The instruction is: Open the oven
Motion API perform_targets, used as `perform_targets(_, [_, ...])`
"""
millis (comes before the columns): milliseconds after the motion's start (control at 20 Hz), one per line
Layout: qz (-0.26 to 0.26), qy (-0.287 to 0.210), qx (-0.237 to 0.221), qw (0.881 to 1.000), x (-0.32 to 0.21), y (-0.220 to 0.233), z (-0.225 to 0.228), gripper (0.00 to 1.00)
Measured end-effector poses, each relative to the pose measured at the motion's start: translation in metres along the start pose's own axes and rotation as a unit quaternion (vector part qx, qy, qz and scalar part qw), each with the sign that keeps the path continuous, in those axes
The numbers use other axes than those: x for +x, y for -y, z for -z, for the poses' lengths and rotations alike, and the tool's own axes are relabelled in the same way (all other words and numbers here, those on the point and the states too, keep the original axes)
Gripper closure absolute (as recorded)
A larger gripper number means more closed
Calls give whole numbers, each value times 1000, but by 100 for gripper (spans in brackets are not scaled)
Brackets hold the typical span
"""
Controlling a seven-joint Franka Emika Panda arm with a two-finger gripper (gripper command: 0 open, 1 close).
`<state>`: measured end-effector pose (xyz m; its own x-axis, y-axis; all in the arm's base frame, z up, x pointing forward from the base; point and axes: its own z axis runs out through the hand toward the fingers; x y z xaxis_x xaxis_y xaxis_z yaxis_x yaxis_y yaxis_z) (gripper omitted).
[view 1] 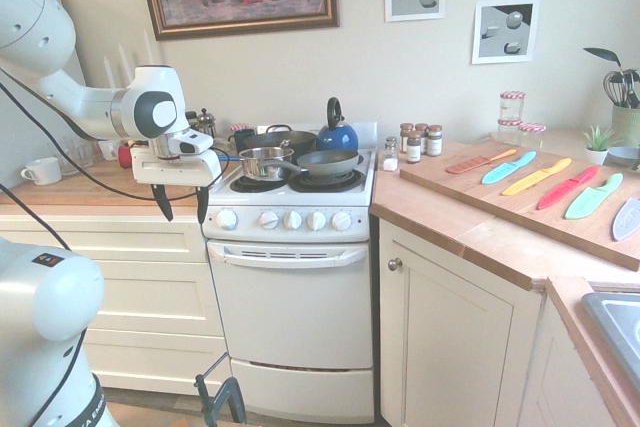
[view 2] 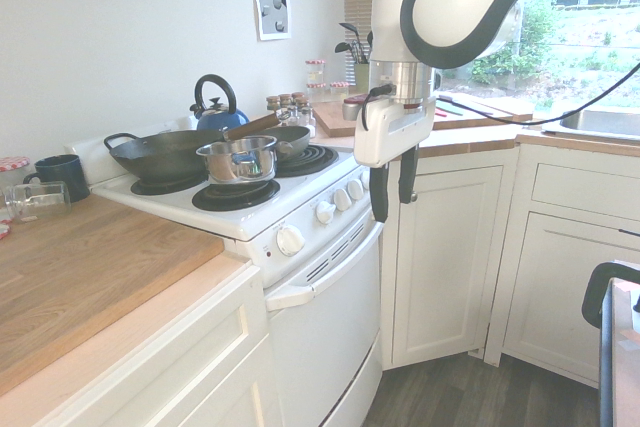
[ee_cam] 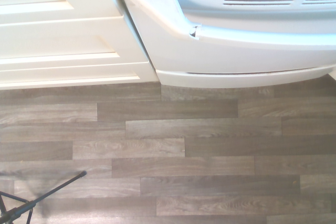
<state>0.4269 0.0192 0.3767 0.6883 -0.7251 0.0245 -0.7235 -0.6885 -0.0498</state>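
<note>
Holding nothing, with fingers parted and pointing down, in the claw (view 1: pixel 185 217), near the front right corner of the left table (view 1: pixel 100 197) and above the level of the handle (view 1: pixel 290 257). Standing shut, the oven (view 1: pixel 292 312) fits between that table's right edge and the left edge of the right table (view 1: pixel 480 230). Leaving open floor (ee_cam: pixel 199 145) before the bottom drawer (ee_cam: pixel 236 78). Keeping the pots (view 2: pixel 238 160) up on the burners, behind the knobs (view 1: pixel 292 220). Can make out no words on the knobs; too small to read.
</note>
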Motion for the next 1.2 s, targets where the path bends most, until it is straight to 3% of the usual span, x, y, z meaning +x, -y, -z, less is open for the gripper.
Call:
perform_targets(300, [-39,2,-16,999,18,-11,-22,0])
perform_targets(800, [-59,-42,21,997,75,-16,-156,0])
perform_targets(1200, [-34,-38,40,998,130,36,-168,0])
